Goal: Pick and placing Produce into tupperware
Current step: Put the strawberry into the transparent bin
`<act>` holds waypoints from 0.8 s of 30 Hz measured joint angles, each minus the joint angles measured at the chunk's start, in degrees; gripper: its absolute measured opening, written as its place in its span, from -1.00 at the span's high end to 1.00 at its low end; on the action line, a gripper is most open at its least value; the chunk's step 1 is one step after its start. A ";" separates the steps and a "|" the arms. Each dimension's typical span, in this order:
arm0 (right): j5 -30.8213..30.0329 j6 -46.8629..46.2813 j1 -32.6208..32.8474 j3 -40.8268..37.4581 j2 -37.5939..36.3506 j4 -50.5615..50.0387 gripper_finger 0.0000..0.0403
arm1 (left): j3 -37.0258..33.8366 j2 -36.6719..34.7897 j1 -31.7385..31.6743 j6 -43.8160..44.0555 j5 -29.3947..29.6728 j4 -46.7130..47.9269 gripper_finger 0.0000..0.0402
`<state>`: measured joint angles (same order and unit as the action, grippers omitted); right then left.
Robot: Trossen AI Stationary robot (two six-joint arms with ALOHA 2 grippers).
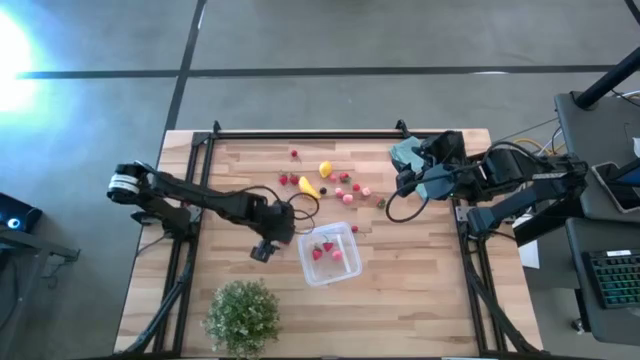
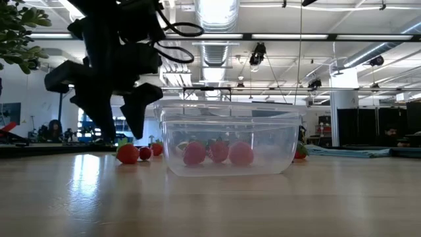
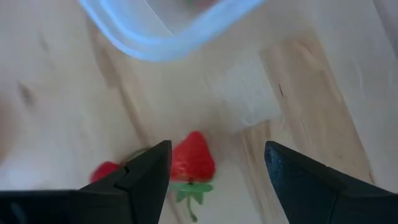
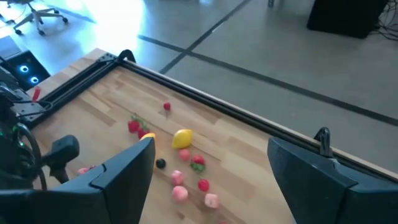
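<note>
strawberry (image 3: 193,157) sits right ahead between the left hand's two dark fingers (image 3: 146,177), a second red piece (image 3: 106,171) just beside it, both on bare worktop (image 1: 420,280) near a corner of the tupperware (image 1: 345,272). left hand (image 1: 263,250) hangs low just beside the box's left side, jaws apart, nothing gripped. box is clear, upright, already has about three red pieces (image 2: 217,153) inside. rest of the produce is scattered behind the box toward the far rail: red and pink berries (image 1: 352,190), lemon (image 1: 325,169), banana (image 1: 309,187), a dark one (image 1: 381,203).

step in hand, as i read it: picking the loose strawberry next to the box. to do it well: centre the jaws so the berry is mid-gap, not off toward one finger; drop straight down till the tips nearly meet the wood; close gently, it's small and will likely roll or squirt out. watch the neighbour berry and the box rim, both close enough to get nudged.

right hand (image 4: 211,186) waits over the far right of the worktop near the teal cloth (image 1: 405,153), jaws wide, empty. potted plant (image 1: 243,318) at the near edge, well apart.
</note>
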<state>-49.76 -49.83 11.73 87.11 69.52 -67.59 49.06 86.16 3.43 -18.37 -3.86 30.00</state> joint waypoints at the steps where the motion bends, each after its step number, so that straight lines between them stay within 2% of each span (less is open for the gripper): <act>1: 0.00 0.31 0.00 0.00 0.00 0.02 -0.51 | 0.00 0.80 0.07 0.00 0.17 -0.18 -0.21; 7: 0.02 0.75 0.00 0.00 0.00 -0.46 -0.47 | 0.06 4.98 0.05 0.73 4.43 -1.11 -0.21; 15: 0.15 0.36 0.00 -0.02 0.00 -2.08 -0.46 | 0.31 6.48 0.08 2.02 4.59 -0.97 -0.18; 24: 0.13 0.34 -0.01 -0.02 0.00 -2.14 -0.42 | 0.20 4.92 0.08 2.10 4.57 -0.59 0.27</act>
<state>-49.63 -49.50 11.71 87.09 69.52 -69.73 49.25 91.08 3.51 -16.27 0.71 29.41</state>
